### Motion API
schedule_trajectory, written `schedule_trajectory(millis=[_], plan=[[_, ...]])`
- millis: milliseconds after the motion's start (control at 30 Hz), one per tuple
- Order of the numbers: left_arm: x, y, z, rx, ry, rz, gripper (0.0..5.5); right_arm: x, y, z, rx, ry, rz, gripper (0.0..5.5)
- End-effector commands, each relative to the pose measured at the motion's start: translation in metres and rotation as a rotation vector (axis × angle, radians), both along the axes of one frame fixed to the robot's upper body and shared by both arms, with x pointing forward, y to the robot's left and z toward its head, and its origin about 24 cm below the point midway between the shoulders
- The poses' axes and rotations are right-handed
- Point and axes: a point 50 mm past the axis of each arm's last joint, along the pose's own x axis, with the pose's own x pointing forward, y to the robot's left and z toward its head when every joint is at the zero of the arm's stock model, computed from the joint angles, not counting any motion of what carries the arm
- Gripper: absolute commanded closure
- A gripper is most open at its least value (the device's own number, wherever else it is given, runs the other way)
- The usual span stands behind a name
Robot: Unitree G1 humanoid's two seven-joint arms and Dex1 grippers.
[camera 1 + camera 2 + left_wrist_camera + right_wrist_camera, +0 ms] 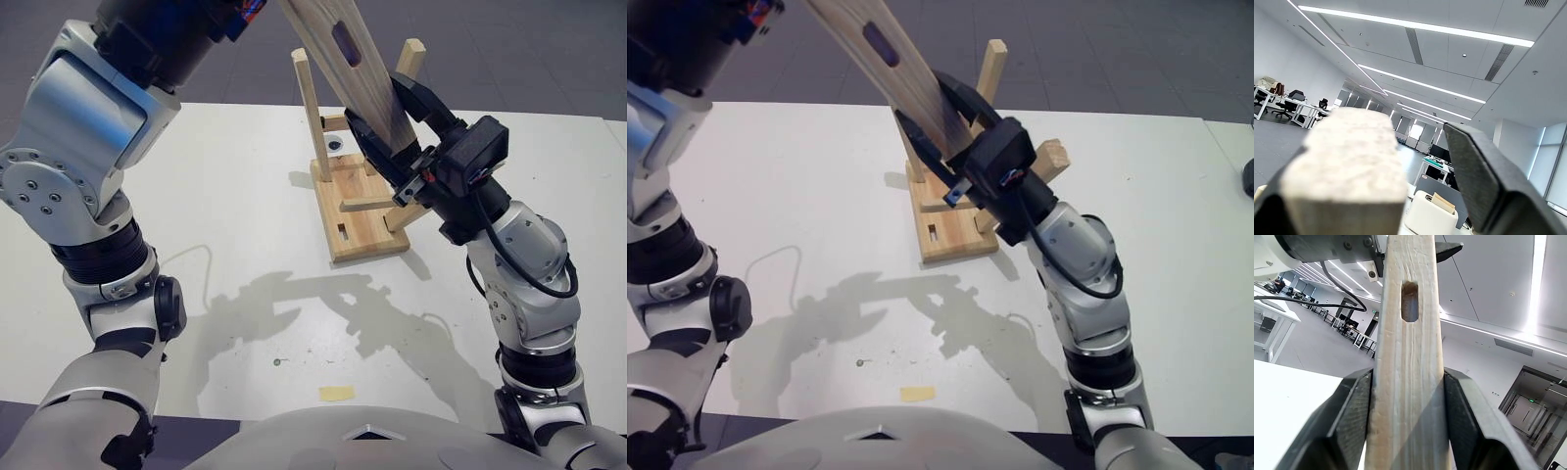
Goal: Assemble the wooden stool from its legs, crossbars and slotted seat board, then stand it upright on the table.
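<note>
White table (196, 176) is bearing the seat board (358, 235), lying flat with legs (312, 103) standing up from it, while above it a slotted plank (338, 49), likely stiff and light, is hanging tilted, the right gripper (389, 113) clamping its edges low down and the left gripper (1400, 161) gaping around its top end.

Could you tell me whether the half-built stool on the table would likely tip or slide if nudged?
Probably slides rather than tips: its flat board lies broad on the smooth table. The thin upright legs look likelier to wobble or loosen, seemingly being only slotted in.
</note>
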Motion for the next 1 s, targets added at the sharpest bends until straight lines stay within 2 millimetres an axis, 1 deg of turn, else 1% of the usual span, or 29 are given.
schedule_trajectory(millis=[33,233,333,400,433,533,633,667,733,800,867,900,967,1000], plan=[[0.002,0.003,0.001,0.012,-0.003,0.035,3.03,0.000,-0.002,0.002,0.029,-0.008,-0.031,3.45],[0.003,0.004,-0.001,0.044,-0.021,0.065,4.12,0.000,0.000,0.003,0.046,-0.009,-0.035,3.45],[0.003,0.005,0.000,0.059,-0.043,0.086,4.37,0.000,0.001,0.002,0.051,0.000,-0.032,3.45],[0.004,0.007,0.001,0.055,-0.053,0.100,4.44,0.001,0.000,0.001,0.070,0.025,-0.032,3.45],[0.005,0.008,0.001,0.053,-0.058,0.110,4.45,0.002,0.000,0.000,0.084,0.041,-0.035,3.07],[0.009,0.015,0.005,0.025,-0.069,0.177,4.48,0.011,-0.007,0.006,0.244,0.122,-0.059,2.58],[0.017,0.024,0.002,0.010,-0.055,0.265,4.48,0.020,-0.021,0.026,0.423,0.150,-0.067,2.06],[0.021,0.028,-0.002,0.009,-0.043,0.297,4.48,0.023,-0.029,0.040,0.490,0.142,-0.048,1.86],[0.024,0.032,-0.009,0.029,-0.031,0.348,4.48,0.028,-0.052,0.070,0.644,0.110,-0.030,1.49],[0.025,0.034,-0.015,0.061,-0.028,0.389,4.48,0.034,-0.080,0.092,0.761,0.081,-0.065,1.15],[0.027,0.038,-0.023,0.099,-0.019,0.442,4.48,0.039,-0.103,0.102,0.858,0.072,-0.111,0.72],[0.028,0.040,-0.028,0.119,-0.010,0.470,4.48,0.039,-0.109,0.105,0.900,0.076,-0.112,0.55],[0.031,0.044,-0.035,0.146,0.007,0.514,4.48,0.038,-0.112,0.105,0.948,0.098,-0.098,0.14],[0.032,0.044,-0.038,0.144,0.020,0.528,4.48,0.038,-0.110,0.102,0.950,0.117,-0.094,0.10]])
